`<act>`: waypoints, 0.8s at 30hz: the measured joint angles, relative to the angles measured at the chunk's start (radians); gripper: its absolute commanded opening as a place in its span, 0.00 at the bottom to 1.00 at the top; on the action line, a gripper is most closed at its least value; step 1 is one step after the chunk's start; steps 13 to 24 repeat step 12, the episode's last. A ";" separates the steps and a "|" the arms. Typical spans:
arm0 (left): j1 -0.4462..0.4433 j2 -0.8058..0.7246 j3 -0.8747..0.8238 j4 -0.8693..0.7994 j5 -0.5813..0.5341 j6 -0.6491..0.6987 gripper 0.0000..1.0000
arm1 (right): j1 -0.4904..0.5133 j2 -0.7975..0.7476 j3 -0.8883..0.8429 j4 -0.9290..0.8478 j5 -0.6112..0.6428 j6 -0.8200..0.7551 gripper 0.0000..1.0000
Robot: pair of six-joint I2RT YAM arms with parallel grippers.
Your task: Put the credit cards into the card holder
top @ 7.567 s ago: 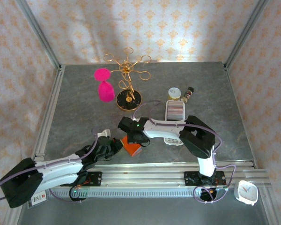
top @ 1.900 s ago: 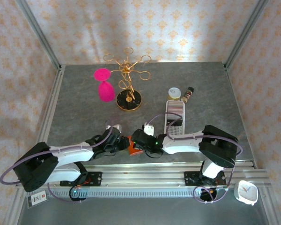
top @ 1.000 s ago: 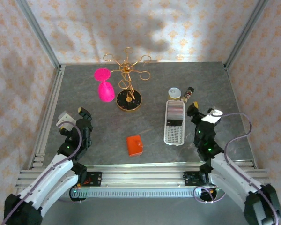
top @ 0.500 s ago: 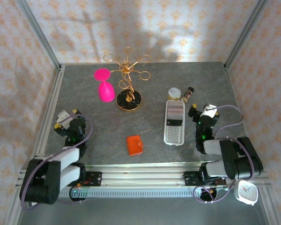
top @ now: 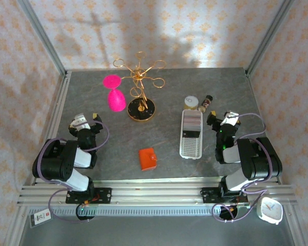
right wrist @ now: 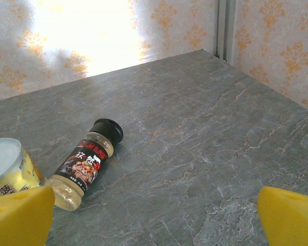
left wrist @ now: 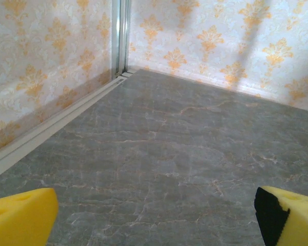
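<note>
The orange-red card holder (top: 148, 159) lies shut on the grey table, near the front and between the two arms. Pale grey-pink credit cards (top: 193, 121) stand in the far end of a long white slotted tray (top: 191, 146). My left gripper (top: 87, 119) is folded back at the left side, open, well left of the holder. My right gripper (top: 223, 116) is folded back just right of the tray, also open. In the left wrist view the left gripper (left wrist: 156, 218) has only bare table between its yellow fingertips (left wrist: 20, 218). Nothing sits inside the right gripper (right wrist: 156, 218) either.
A spice bottle (right wrist: 84, 164) (top: 206, 102) lies on its side next to a tin can (right wrist: 7, 166) (top: 191, 102) beyond the tray. A gold wire stand (top: 140, 89) and a pink glass (top: 114, 95) stand at the back. A white clock (top: 270, 209) sits off the table's front right.
Both arms have drawn back from the middle and folded up over their bases. The card holder lies untouched in the same place. Both grippers have opened.
</note>
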 measured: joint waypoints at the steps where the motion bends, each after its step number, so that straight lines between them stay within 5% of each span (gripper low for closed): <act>1: -0.003 0.007 0.010 0.013 0.003 0.007 0.99 | 0.000 0.000 0.000 0.000 -0.001 0.000 1.00; 24: -0.022 0.007 0.032 0.017 -0.005 0.033 0.99 | 0.000 0.001 0.010 0.000 -0.026 0.000 1.00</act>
